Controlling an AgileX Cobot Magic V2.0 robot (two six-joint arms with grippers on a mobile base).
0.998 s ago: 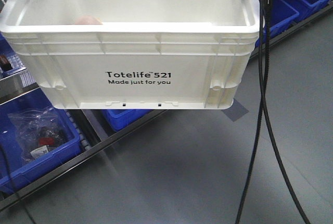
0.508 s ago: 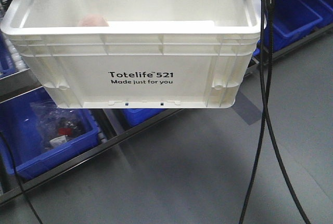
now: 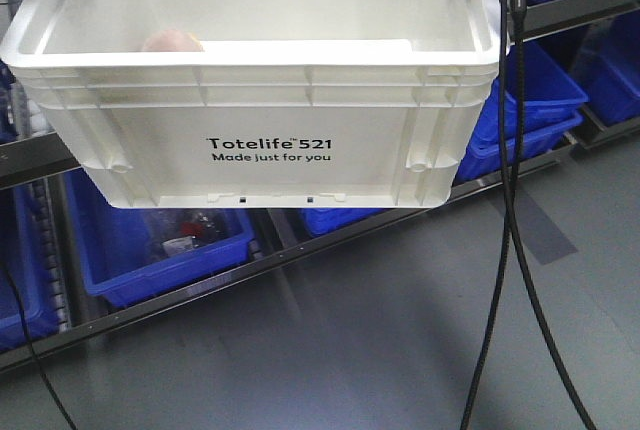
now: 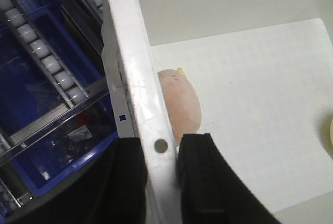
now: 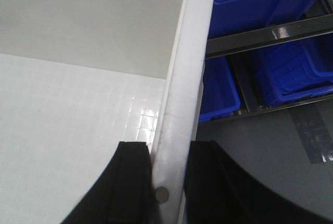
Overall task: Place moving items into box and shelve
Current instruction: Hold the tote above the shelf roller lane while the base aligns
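Holds white box (image 3: 260,150) up off floor (image 3: 350,350), print facing front camera. Fingers (image 4: 200,182) of left gripper (image 4: 160,148) pinched tight on left rim, one inside, one outside. Same clamp by right gripper (image 5: 169,153) on right rim. Inside box, pink toy (image 4: 182,104) on bottom against left wall, just beside inner left finger. Sliver of yellow toy (image 4: 330,138) at edge of left wrist view, apart from pink one. Behind box, blue bins (image 3: 160,245) on shelf rack (image 3: 560,15). At right, black cables (image 3: 512,200) hanging.
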